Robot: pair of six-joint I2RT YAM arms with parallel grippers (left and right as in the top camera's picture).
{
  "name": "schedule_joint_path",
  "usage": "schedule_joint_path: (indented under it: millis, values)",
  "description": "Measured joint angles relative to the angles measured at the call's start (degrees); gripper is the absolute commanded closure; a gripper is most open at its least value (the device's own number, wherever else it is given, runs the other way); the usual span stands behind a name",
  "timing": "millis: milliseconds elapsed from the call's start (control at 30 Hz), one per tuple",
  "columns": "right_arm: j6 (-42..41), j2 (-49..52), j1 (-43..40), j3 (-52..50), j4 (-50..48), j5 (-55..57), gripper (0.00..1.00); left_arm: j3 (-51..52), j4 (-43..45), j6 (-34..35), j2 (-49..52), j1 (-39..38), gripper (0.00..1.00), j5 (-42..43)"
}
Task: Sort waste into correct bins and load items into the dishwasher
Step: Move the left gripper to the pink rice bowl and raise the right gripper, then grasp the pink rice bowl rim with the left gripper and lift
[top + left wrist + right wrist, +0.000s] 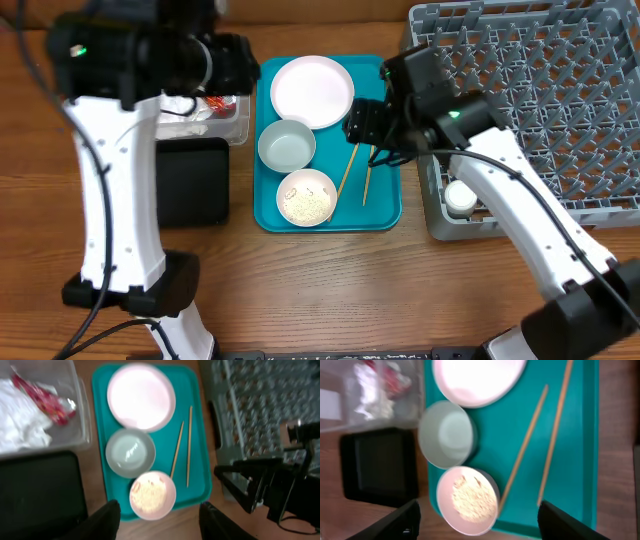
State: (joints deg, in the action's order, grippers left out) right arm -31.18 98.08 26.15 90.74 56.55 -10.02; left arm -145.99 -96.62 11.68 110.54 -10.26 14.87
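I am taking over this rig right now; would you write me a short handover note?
Left gripper: open, empty. Right gripper: open, empty, over the chopsticks.
Done: napkin and red wrapper in the clear tub; cup in the dish rack.
Left: plate, grey-white bowl, chopsticks and the pinkish bowl, with rice in it, lie on the teal tray. Bin the rice, then rack all of them.
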Motion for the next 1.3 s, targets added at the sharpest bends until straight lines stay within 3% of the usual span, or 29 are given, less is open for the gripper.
schedule_joint_path:
  millis: [233, 433, 600, 933, 1300]
  values:
    - [-0.4, 2.0, 0.0, -0.2, 2.2, 0.5, 0.23, 15.1, 3.3, 3.3, 0.3, -7.1, 0.51, -4.1]
    - [-0.5, 2.0, -0.5, -0.2, 2.2, 1.0, 0.19, 29.9, 14.6, 7.9, 0.4, -14.3, 0.56, -5.3]
    - [-1.2, 1.6, -5.5, -0.2, 2.9, 0.9, 0.16, 41.2, 23.5, 11.2, 0.6, -20.5, 0.56, -5.3]
    - [-0.3, -10.1, -22.3, -0.2, 6.4, 1.1, 0.15, 48.4, 30.3, 16.8, 0.7, -24.8, 0.6, -7.6]
    - [2.3, -11.3, -23.4, -0.2, 11.0, 1.1, 0.15, 58.8, 38.2, 20.6, 0.7, -24.8, 0.71, -12.2]
